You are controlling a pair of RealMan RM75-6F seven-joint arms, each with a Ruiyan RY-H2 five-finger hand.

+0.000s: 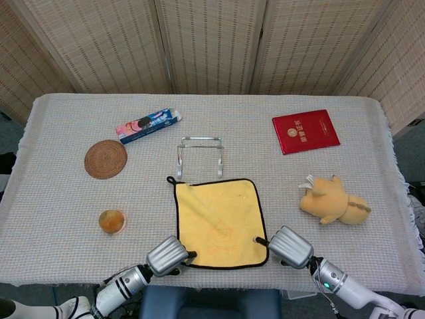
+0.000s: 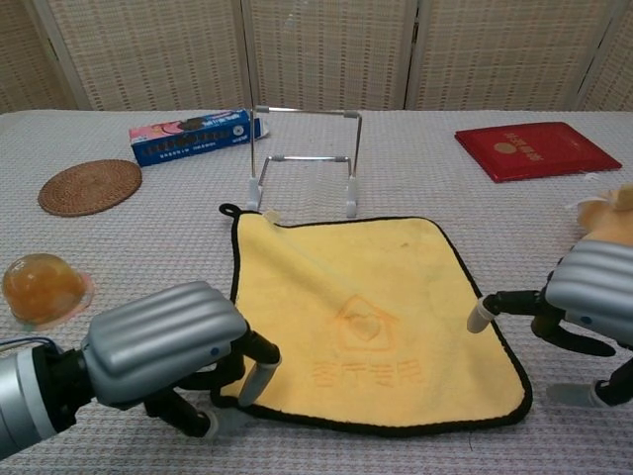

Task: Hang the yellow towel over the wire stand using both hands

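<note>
The yellow towel (image 1: 219, 222) (image 2: 366, 317) lies flat on the table, just in front of the wire stand (image 1: 199, 154) (image 2: 305, 163), which stands upright and bare. My left hand (image 1: 167, 254) (image 2: 163, 341) sits at the towel's near left corner. One finger and the thumb are closed on the hem, pinching it. My right hand (image 1: 290, 246) (image 2: 593, 302) is at the towel's near right side, fingers spread, with one fingertip (image 2: 479, 315) at the black hem. Neither hand lifts the towel.
A biscuit box (image 1: 149, 124) and a woven coaster (image 1: 105, 159) lie at the left, with an orange jelly cup (image 1: 111, 220) nearer me. A red booklet (image 1: 305, 131) lies at the back right. A tan plush toy (image 1: 332, 201) is just right of the towel.
</note>
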